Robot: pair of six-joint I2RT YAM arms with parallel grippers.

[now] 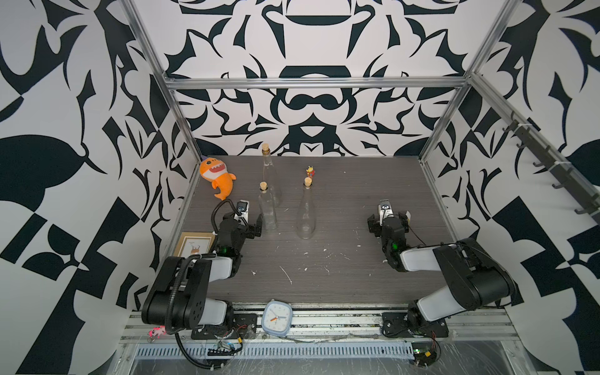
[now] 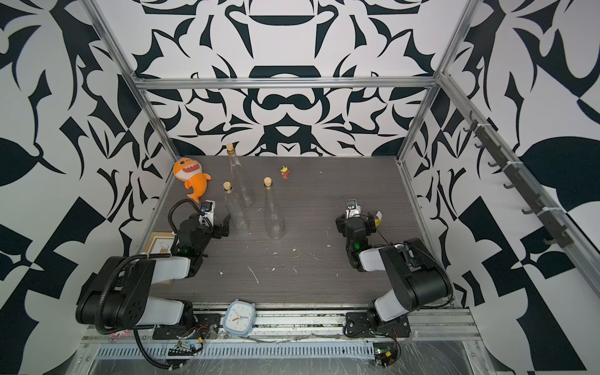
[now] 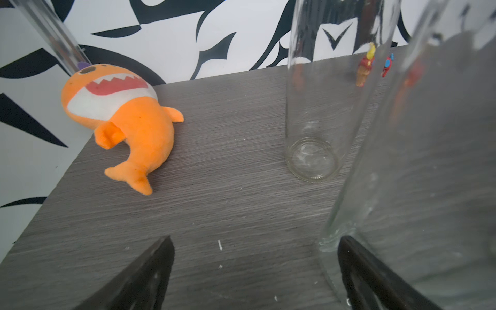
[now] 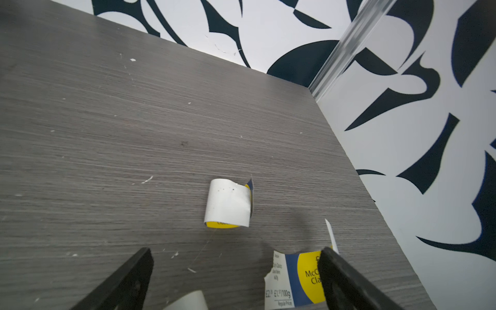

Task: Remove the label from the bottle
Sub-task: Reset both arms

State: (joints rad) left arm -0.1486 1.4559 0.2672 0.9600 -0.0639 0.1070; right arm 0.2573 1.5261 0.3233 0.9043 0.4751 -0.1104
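Note:
Three clear, corked glass bottles stand on the grey table: one at the back, one front left and one front right; their glass looks bare. My left gripper is open beside the front-left bottle, with one fingertip at the bottle's base and nothing between the fingers. My right gripper is open over the right side of the table. A torn blue, yellow and white label piece clings to one of its fingers. A curled label piece lies on the table ahead of it.
An orange shark plush lies at the back left, and a small figurine stands behind the bottles. A framed picture sits by the left arm. A clock rests at the front edge. White paper scraps dot the table.

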